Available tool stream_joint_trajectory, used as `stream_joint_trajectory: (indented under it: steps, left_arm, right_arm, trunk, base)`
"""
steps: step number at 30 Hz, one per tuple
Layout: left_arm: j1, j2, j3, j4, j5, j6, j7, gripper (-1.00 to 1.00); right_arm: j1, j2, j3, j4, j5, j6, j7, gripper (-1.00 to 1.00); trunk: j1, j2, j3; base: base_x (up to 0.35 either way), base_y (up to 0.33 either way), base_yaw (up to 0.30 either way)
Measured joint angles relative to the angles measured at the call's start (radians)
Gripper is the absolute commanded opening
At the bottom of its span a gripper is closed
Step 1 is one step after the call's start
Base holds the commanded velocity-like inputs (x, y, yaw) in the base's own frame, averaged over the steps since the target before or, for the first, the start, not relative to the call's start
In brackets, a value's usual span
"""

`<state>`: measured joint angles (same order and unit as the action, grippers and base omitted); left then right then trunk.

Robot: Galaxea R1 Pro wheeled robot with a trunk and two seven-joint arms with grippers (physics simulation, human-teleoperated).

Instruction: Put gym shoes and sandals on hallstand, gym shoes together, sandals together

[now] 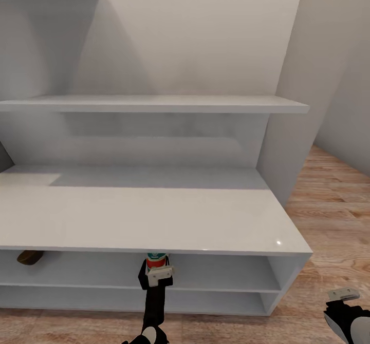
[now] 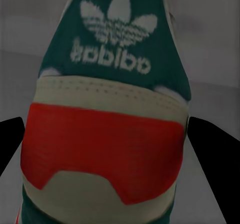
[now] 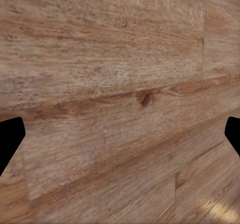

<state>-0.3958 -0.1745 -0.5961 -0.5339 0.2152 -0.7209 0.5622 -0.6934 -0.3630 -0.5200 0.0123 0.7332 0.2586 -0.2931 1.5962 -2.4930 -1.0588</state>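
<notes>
We saw the rack (image 1: 154,221) with a sandal (image 1: 29,256) on its upper low shelf, mostly hidden under the top. The left gripper (image 1: 156,267) clamped a sneaker (image 2: 110,108) at that shelf's mouth. The right gripper (image 1: 343,294) hung wide-spread over the floor (image 3: 120,83).

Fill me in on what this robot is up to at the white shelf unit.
The left gripper is holding a gym shoe, teal, red and white, at the front edge of the hallstand, level with its upper open shelf. A brown sandal already lies at the far left of that shelf. The right gripper hangs open and empty over the corridor floor off the unit's right end. The broad flat top carries no shoes.
</notes>
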Motion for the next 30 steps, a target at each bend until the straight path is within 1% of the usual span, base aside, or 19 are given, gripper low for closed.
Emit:
stream_joint_trajectory:
  steps: [6, 30]
  left_arm:
    - [0.0, 0.0, 0.001, 0.0, 0.0, 0.0, 0.0, -1.0]
    - [0.0, 0.0, 0.0, -0.001, 0.0, 0.0, 0.0, -1.0]
  right_arm:
    - [0.0, 0.006, 0.0, 0.0, 0.0, 0.0, -0.001, 1.0]
    - [0.0, 0.01, 0.0, 0.0, 0.0, -0.001, -0.001, 1.0]
  trunk:
    - [0.0, 0.0, 0.0]
    - [0.0, 0.0, 0.0]
  base:
    - [0.0, 0.0, 0.0]
    - [0.0, 0.0, 0.0]
